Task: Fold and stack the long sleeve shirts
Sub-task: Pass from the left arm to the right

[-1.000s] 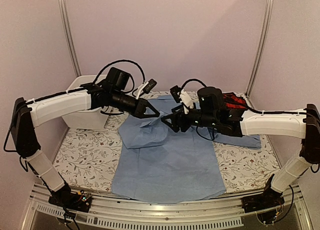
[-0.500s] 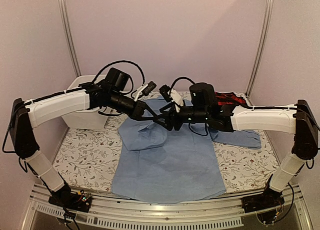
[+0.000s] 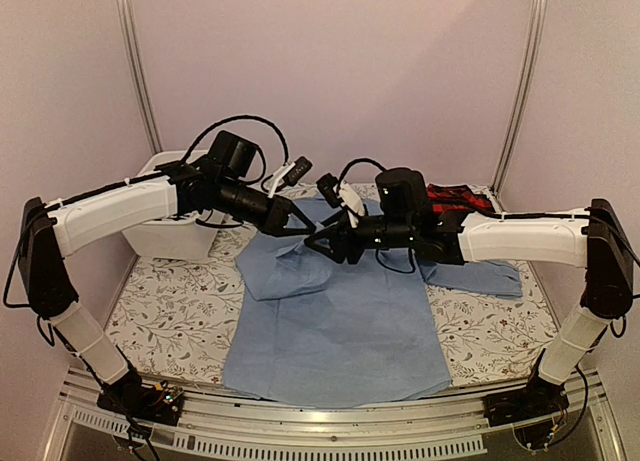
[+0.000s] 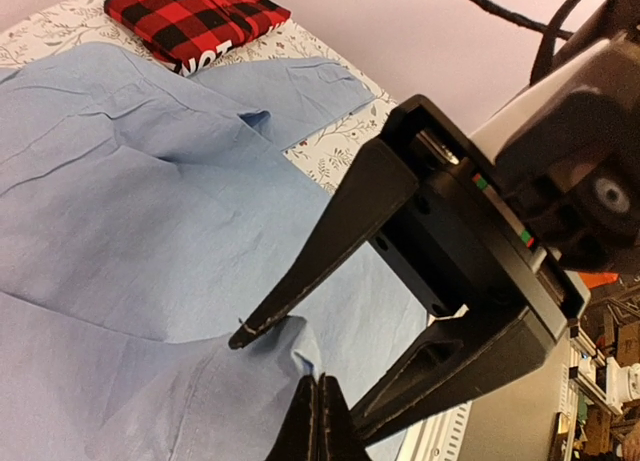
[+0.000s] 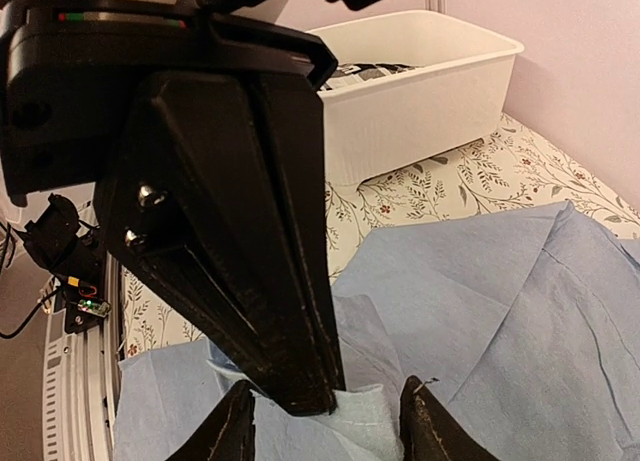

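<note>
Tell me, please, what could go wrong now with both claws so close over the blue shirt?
1. The open right claw straddles the shut left claw; closing might pinch its fingers instead of the light blue shirt.
2. The left claw holds only a small fold, which could slip out.
3. Blue cloth lies close beside the folded red-and-black plaid shirt; pulling might drag it.

Blue shirt (image 3: 335, 331) spread, left gripper (image 3: 302, 228) and right gripper (image 3: 316, 247) meeting above (perhaps touching)
</note>
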Controlling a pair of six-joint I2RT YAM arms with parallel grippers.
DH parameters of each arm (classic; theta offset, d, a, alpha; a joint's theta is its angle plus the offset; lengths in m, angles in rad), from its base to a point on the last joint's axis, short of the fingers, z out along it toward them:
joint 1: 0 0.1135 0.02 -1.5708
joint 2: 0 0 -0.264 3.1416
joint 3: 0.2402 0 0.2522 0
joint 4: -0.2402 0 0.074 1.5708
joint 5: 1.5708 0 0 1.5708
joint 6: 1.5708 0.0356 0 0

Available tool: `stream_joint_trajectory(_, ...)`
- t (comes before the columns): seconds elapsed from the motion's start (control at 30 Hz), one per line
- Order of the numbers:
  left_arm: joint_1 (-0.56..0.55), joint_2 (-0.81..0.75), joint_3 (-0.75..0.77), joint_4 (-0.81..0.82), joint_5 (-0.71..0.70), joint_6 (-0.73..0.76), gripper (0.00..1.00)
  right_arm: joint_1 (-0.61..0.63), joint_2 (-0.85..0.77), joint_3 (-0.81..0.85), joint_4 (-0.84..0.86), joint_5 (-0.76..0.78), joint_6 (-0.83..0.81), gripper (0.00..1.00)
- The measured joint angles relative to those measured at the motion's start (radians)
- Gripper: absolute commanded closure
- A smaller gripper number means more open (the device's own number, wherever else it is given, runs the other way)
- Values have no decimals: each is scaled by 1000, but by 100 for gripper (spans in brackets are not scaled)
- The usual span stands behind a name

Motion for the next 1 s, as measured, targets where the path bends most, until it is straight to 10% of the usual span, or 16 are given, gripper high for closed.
stream_joint_trajectory(0.3,18,0,14,0,-15,-16,100,-1,0,0,-3,24,29,100)
stream_joint_trajectory(0.53,43,0,16,17,-31,-59,88,1,14,35,-22,150,53,100)
stream_joint_trajectory(0.77,66,-14,21,12,-98,-99,54,0,51,139,-65,315,67,100)
stream_joint_trajectory(1.0,83,-126,-24,-43,-248,-196,54,-23,104,225,-109,497,98,100)
